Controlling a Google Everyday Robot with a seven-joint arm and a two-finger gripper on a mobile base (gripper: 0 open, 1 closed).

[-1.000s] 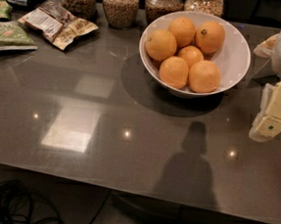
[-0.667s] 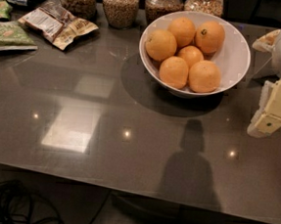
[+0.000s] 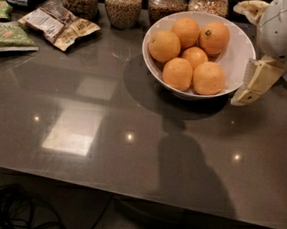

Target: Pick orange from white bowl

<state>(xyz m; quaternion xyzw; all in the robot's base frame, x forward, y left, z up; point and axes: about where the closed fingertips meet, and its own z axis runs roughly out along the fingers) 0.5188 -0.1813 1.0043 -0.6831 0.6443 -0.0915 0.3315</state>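
A dark, glossy table (image 3: 128,175) carries the white bowl (image 3: 237,58) toward its far right part, and 6 oranges lie heaped inside the bowl. The orange (image 3: 214,37) with the small dark stem spot sits at the back right of the heap, close against the bowl's far wall, touching the paler orange at the back (image 3: 186,31) on its left and the small middle orange (image 3: 195,57) in front of it. 2 more fruits lie at the front of the bowl, the front left orange (image 3: 177,73) and the front right orange (image 3: 209,78), and the left orange (image 3: 163,45) rests against the left wall. The gripper (image 3: 256,82) hangs at the right edge of the view, just beside the bowl's right rim and outside it, its cream-coloured part slanting down and to the left with its tip high over the table; it touches no fruit, and whether it is open or closed cannot be told from this angle. Above it bulges the arm's white rounded housing (image 3: 286,26). Along the back edge, behind the bowl, stand 4 glass jars (image 3: 123,4) of grain in a row. At the far left lie a tan snack packet (image 3: 58,24) and a green packet (image 3: 10,35), well apart from the bowl. Ceiling lights reflect off the table as pale patches and bright dots, and a dark shadow falls across its front.
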